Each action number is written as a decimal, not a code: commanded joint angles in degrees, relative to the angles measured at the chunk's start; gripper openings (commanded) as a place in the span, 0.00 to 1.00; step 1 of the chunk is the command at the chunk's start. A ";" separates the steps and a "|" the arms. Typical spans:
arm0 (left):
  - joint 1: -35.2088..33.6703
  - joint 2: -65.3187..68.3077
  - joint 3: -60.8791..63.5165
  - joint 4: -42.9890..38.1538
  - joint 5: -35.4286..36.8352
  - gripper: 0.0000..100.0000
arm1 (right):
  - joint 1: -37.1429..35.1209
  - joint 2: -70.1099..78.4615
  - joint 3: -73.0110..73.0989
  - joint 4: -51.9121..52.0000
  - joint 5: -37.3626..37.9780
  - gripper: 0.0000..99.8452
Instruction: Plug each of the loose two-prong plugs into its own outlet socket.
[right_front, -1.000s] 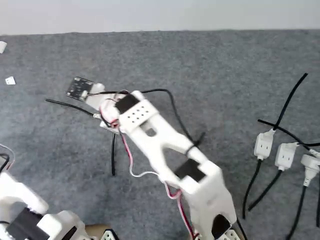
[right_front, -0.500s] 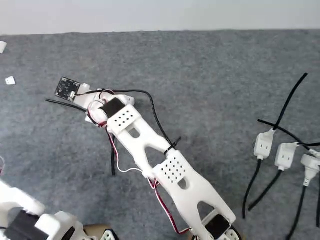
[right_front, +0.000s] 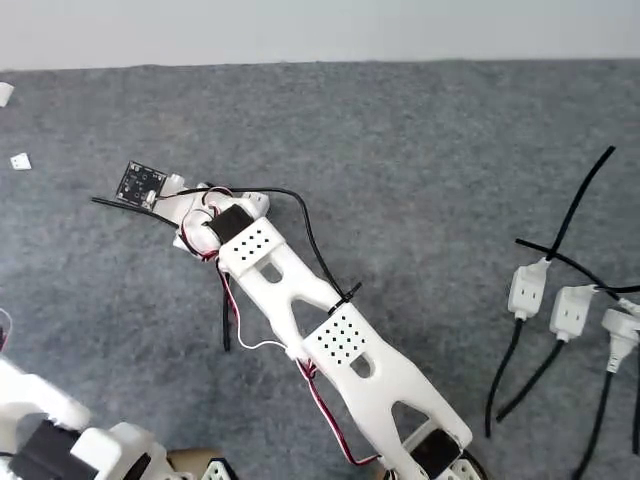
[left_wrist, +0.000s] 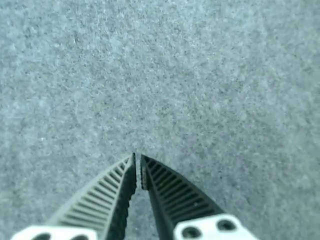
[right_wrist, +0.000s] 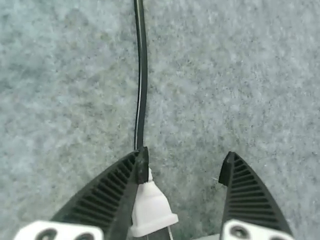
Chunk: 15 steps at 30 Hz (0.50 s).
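Note:
My right gripper is open low over the grey carpet. A white two-prong plug lies between its fingers, against one finger, and the plug's black cord runs straight away from it. In the high view the right arm stretches from the near right to the far left, and the cord sticks out beyond its wrist. Three white outlet sockets lie side by side at the right edge on black cords. My left gripper is shut over bare carpet.
The left arm's base sits at the near left corner. Another black cord lies beside the right arm. Black cords cross above the sockets. Two small white scraps lie at the far left. The grey carpet is bare in the middle.
The right arm has stretched out and dropped lower toward the far left, over the plug. The left arm has drawn back a little at the near left corner.

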 joint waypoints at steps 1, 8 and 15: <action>0.44 -2.02 -0.22 -1.76 0.44 0.02 | 0.48 -1.10 -2.99 4.62 2.99 0.24; 0.97 -2.02 0.48 -2.90 0.44 0.02 | 0.31 -3.91 -3.96 11.12 6.42 0.24; 1.93 -2.02 0.92 -2.99 -1.05 0.02 | -0.48 -4.70 -5.36 13.85 6.42 0.24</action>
